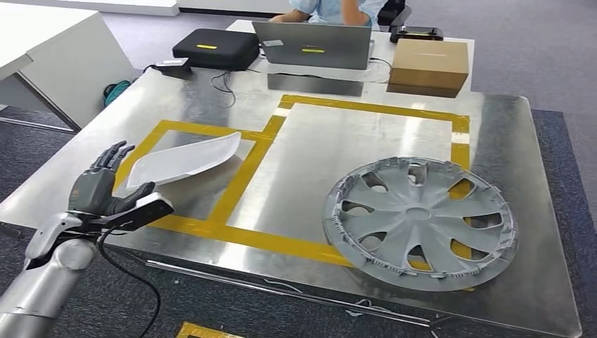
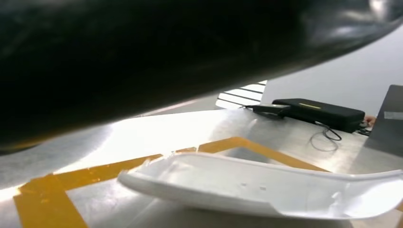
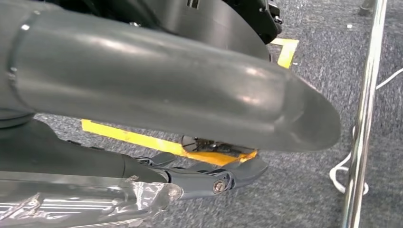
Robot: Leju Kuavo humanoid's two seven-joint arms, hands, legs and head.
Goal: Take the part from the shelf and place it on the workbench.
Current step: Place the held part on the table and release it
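Before you lies the metal desk, its top marked with yellow tape in two adjoining rectangles. The grey wheel cover lies flat on the desk's right side, overlapping the larger rectangle's tape. The white part rests inside the smaller left rectangle, its curved shell lying on the desk surface, as you also see in the left wrist view. Your left hand hovers at the desk's left edge, just beside the part, fingers spread apart and holding nothing. Your right hand hangs over the carpeted floor; you cannot tell how its fingers stand. At the far end sit a laptop, a cardboard box and a black case.
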